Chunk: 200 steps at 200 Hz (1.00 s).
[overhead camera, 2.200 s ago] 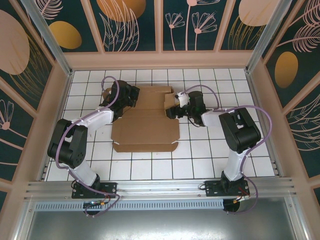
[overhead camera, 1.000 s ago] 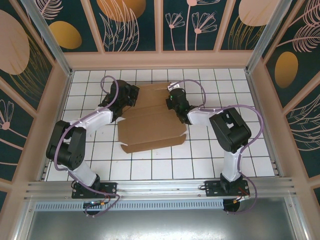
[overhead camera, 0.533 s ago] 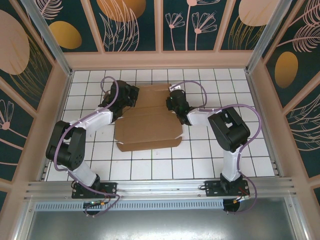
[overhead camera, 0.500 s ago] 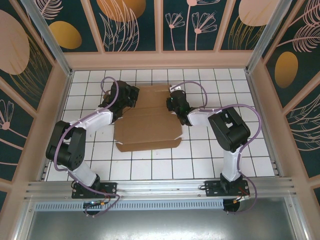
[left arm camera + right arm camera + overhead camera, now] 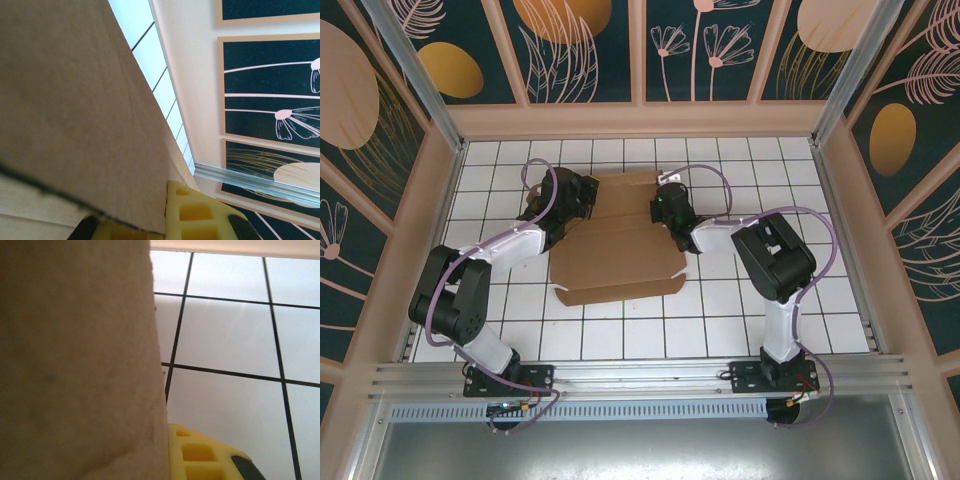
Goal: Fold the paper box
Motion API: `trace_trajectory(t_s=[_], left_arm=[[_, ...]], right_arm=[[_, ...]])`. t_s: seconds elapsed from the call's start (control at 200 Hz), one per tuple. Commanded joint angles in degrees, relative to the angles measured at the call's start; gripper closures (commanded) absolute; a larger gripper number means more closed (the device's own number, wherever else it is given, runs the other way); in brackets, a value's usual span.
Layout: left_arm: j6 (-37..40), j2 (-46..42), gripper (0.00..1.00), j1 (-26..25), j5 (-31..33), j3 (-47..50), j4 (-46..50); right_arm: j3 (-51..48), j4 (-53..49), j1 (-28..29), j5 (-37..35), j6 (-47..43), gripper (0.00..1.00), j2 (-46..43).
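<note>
Two tools work on the paper box (image 5: 615, 255), which lies in the middle of the table (image 5: 720, 320). Both the left tool (image 5: 567, 196) and the right tool (image 5: 666, 206) are squeezed together on its far part. Most of it looks flat, so nearly all the folding seems left to do.

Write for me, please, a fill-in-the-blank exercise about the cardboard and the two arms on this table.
The paper box is plain ___ cardboard.
It lies on a table of white tiles with ___ lines between them.
In the top view, the left claw meets the box at its far ___ corner.
In the right wrist view, the finger beside the cardboard is ___.
Missing words: brown, black, left, yellow.
</note>
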State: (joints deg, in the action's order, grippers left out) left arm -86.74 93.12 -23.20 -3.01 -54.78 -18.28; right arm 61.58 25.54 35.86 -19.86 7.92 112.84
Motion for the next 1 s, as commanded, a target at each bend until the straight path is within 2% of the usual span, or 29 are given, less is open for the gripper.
trace_trajectory(t_s=[0.0,0.065,0.33,0.545,0.616,0.666,0.811,0.996], left_arm=[[-0.2,-0.4,1.00,-1.4,-2.4,1.0,3.4],[-0.2,-0.5,1.00,-1.7,-2.0,1.0,3.4],[-0.5,-0.3,1.00,-2.0,-2.0,1.3,3.6],[-0.5,-0.5,1.00,-2.0,-1.8,1.2,3.9],[-0.5,-0.5,1.00,-2.0,-1.7,1.3,3.9],[-0.4,-0.6,1.00,-2.0,-1.5,1.6,3.9],[0.2,-1.0,1.00,-2.0,-0.8,2.0,3.9],[0.6,-0.7,1.00,-2.0,-0.5,2.0,3.7]], right_arm=[[2.6,-1.3,1.5,-14.2,2.1,1.00,2.4],[4.3,-3.3,2.2,-17.3,3.5,1.00,3.7],[8.4,-10.2,2.9,-20.1,9.7,1.00,6.3],[7.7,-7.3,2.8,-13.3,4.8,1.00,4.5],[5.3,-3.4,2.8,-9.7,2.2,0.73,2.7],[2.9,0.3,2.7,-8.8,0.7,0.61,0.8],[-2.1,6.2,2.3,-8.1,-3.8,0.47,-4.2],[-8.7,11.4,-0.5,4.9,-7.5,0.22,-10.6]])
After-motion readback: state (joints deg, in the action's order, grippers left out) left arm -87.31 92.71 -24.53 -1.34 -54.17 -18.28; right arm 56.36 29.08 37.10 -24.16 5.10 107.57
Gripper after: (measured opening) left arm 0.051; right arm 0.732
